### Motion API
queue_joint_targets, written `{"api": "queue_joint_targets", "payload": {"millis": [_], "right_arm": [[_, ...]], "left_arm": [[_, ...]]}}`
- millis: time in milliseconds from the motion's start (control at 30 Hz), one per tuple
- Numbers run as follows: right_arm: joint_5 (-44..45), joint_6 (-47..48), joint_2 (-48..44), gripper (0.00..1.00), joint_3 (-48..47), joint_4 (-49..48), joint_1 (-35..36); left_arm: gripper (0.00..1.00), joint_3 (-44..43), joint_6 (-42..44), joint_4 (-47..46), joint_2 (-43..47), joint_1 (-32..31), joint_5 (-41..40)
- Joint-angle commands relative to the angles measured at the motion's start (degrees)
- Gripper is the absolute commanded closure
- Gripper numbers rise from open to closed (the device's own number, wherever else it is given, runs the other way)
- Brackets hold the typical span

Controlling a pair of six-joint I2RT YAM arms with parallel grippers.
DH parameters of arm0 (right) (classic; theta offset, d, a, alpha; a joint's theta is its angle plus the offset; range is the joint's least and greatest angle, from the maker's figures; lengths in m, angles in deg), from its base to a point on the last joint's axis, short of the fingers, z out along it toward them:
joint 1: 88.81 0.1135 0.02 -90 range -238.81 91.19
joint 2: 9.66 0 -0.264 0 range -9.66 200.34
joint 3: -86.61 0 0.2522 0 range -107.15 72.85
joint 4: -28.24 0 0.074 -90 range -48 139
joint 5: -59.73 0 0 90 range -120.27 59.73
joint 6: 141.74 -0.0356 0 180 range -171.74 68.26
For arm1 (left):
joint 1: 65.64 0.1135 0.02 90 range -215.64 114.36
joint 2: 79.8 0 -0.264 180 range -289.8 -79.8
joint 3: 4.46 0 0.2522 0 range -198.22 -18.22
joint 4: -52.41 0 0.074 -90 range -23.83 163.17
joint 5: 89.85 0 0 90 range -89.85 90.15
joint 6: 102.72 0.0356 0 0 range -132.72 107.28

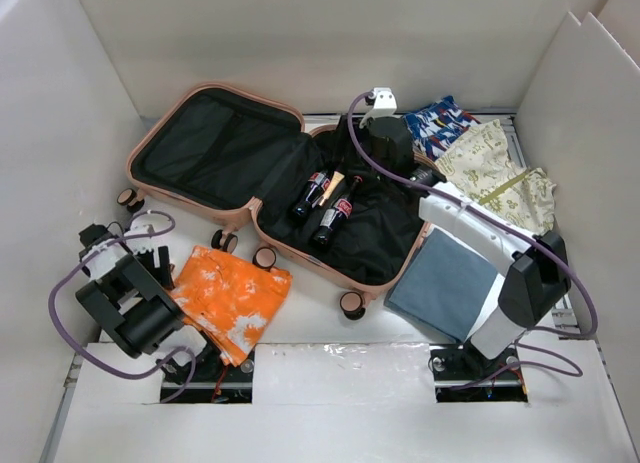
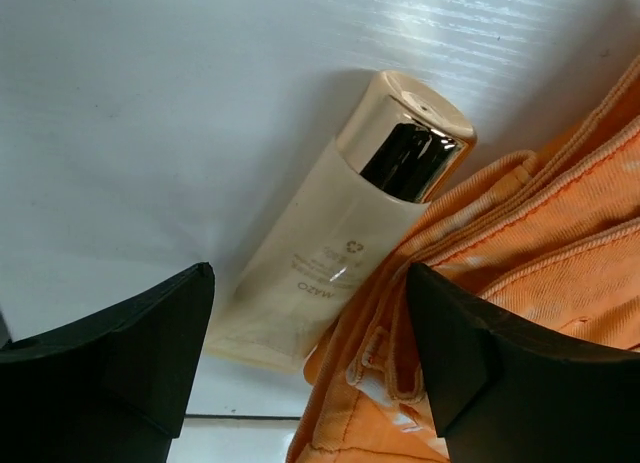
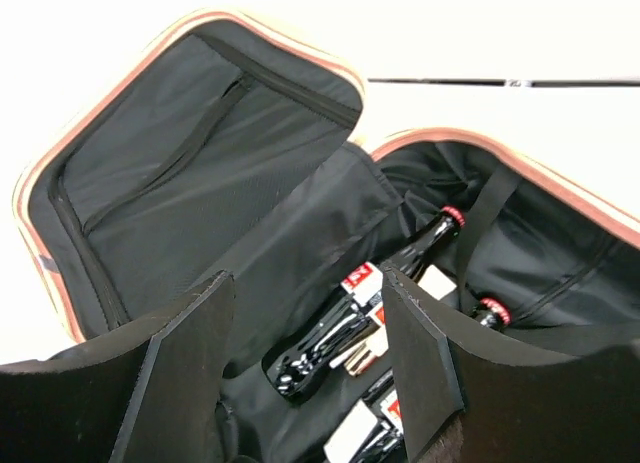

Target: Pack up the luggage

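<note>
Luggage [image 1: 215, 143] open flat toward the far edge of the table [image 1: 310, 328], two bottles inside.
Both cola bottles [image 1: 312, 195] lie in its right half, below the right gripper [image 3: 305, 293], whose jaws stand wide and hold nothing. Near the table's left edge the left gripper [image 2: 310, 283] gapes wide astride a cream tube [image 2: 330, 243] with a gold cap [image 2: 410, 133], fingers clear of it. Orange cloth [image 2: 540, 253] lies just beside the tube.
</note>
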Motion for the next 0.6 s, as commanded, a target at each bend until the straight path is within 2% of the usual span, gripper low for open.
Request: {"api": "queue_joint_targets", "payload": {"millis": [0, 67, 200, 233, 300, 367, 567], "right_arm": [[2.53, 2.19, -4.5, 0.35, -0.36, -2.61, 0.43], [3.33, 2.72, -5.11, 0.35, 0.17, -2.61, 0.43], [4.56, 3.24, -5.64, 0.35, 0.78, -2.61, -0.1], [4.56, 3.24, -6.34, 0.35, 0.78, -2.61, -0.1], [4.56, 3.24, -7.04, 0.35, 1.39, -2.61, -0.62], [5.18, 3.24, -7.57, 0.35, 2.09, -2.61, -0.62], [5.7, 3.86, -8.81, 0.35, 2.63, -2.61, -1.15]], "left_arm": [[0.27, 0.69, 3.14, 0.54, -4.08, 3.27, -0.85], [0.31, 0.69, 4.11, 0.02, -4.61, 3.27, 0.73], [0.71, -1.23, 2.54, -1.04, -5.15, 3.27, 2.58], [0.84, -1.24, 2.53, -1.04, -5.15, 3.27, 2.58], [0.94, -1.94, 1.92, -1.57, -5.15, 3.27, 2.58], [1.0, -3.26, 1.3, -1.57, -4.36, 3.27, 2.05], [1.0, -7.3, -0.72, -1.58, 1.09, 3.27, 2.05]]}}
